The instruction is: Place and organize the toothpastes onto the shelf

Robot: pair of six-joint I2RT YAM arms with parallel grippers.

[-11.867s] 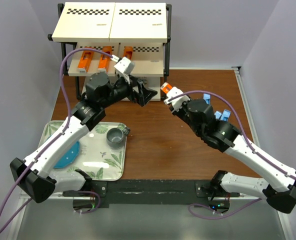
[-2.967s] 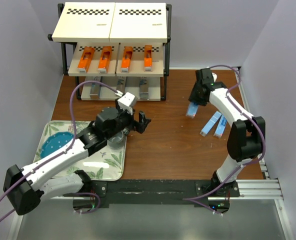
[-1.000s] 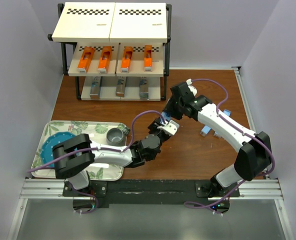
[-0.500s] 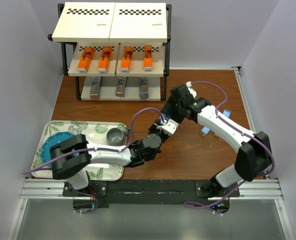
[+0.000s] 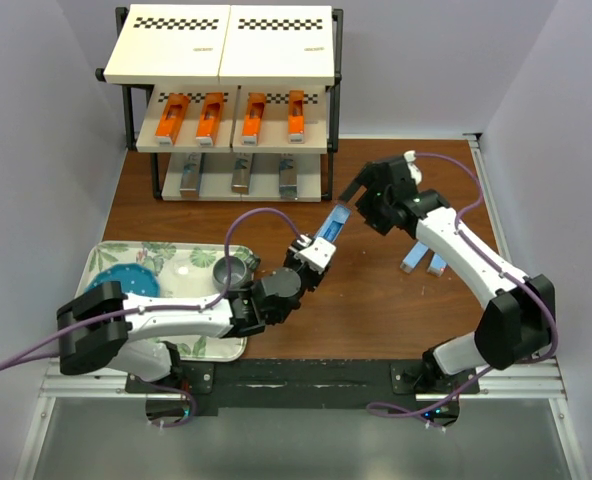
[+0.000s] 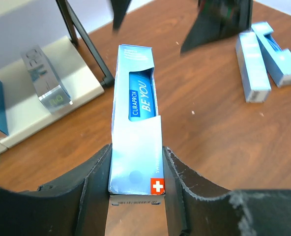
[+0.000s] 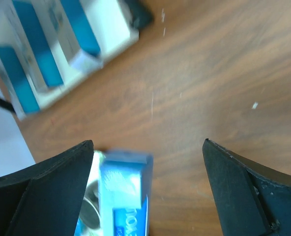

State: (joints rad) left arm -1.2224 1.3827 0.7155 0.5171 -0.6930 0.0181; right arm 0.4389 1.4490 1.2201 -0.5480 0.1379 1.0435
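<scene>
A light blue toothpaste box [image 5: 334,226] is held off the table at mid-table, its near end clamped in my shut left gripper [image 5: 321,243]. In the left wrist view the box [image 6: 134,105] runs straight out from between the fingers of that gripper [image 6: 136,150]. My right gripper [image 5: 359,203] hangs open just beyond the box's far end, apart from it. The right wrist view shows its jaws [image 7: 148,143] wide apart above the box [image 7: 126,196]. The shelf [image 5: 226,60] holds several orange boxes [image 5: 231,117] on its middle tier and three metallic ones [image 5: 239,176] on the bottom tier.
Two more light blue boxes [image 5: 425,260] lie side by side on the table at the right. A leaf-patterned tray [image 5: 201,340] at the left carries a blue plate [image 5: 126,285] and a grey cup [image 5: 231,270], close to my left forearm.
My right gripper has opened, let go of the light blue box and drawn back toward the right. The left gripper has tightened on the box and now holds it alone.
</scene>
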